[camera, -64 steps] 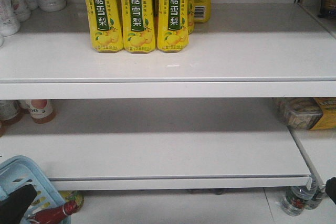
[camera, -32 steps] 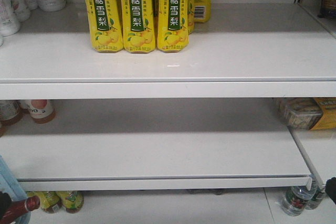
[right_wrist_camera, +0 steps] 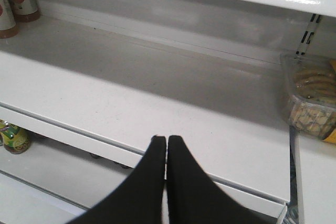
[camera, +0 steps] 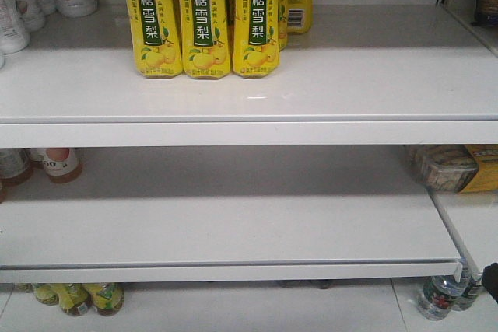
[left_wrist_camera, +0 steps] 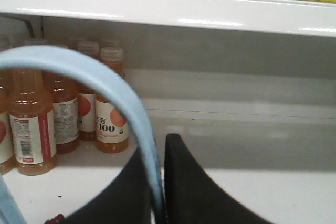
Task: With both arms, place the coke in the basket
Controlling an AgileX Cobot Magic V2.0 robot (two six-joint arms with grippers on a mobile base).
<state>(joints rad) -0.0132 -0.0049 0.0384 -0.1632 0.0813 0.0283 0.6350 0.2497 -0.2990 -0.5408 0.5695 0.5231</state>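
Basket and coke gone from front view since a second ago. We see left pincer [left_wrist_camera: 157,182] clenched on basket handle [left_wrist_camera: 105,85]; right pincer [right_wrist_camera: 166,145] shut, empty. Coke probably inside; unconfirmed.

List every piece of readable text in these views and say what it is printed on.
"冰糖雪梨": yellow bottles, vertical white characters on the green label panel.
"100": orange drink bottle, on its white label.
Barcode on the rear yellow bottle: too small to read.
Smaller print on all the labels: blurred.
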